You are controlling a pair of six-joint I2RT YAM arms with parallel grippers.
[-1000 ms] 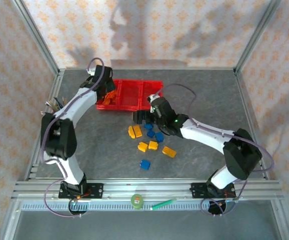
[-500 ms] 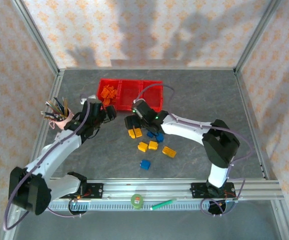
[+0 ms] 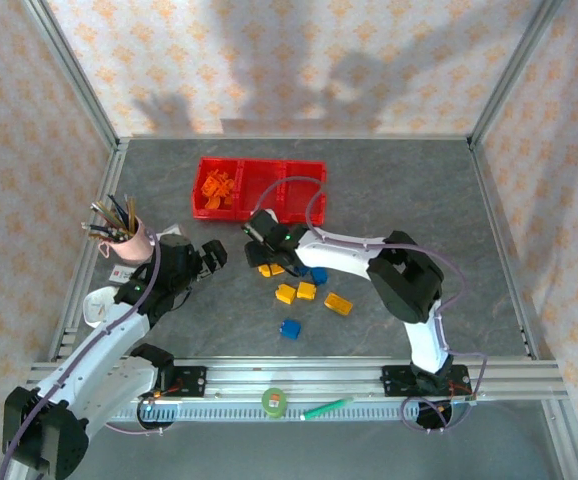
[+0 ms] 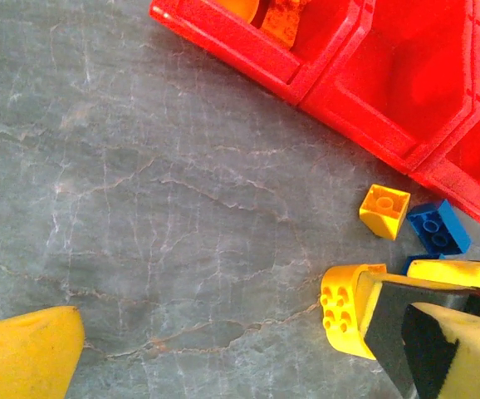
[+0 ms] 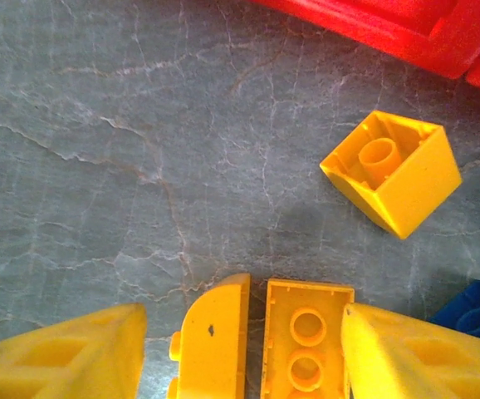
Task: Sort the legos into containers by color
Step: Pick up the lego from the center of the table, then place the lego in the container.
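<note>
Red containers (image 3: 304, 185): orange legos (image 3: 217, 190) in leftmost, apparently.

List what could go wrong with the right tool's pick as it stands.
1. The right tool brackets two pieces lying side by side, a curved yellow brick and an upside-down yellow brick. Closing could grab both or pop one out.
2. A blue brick lies just outside one finger and could get nudged.
3. The open left tool sits close beside it, so the arms might bump.

The right pincer (image 5: 240, 316) straddles two yellow legos (image 5: 306, 349) lying side by side.
</note>
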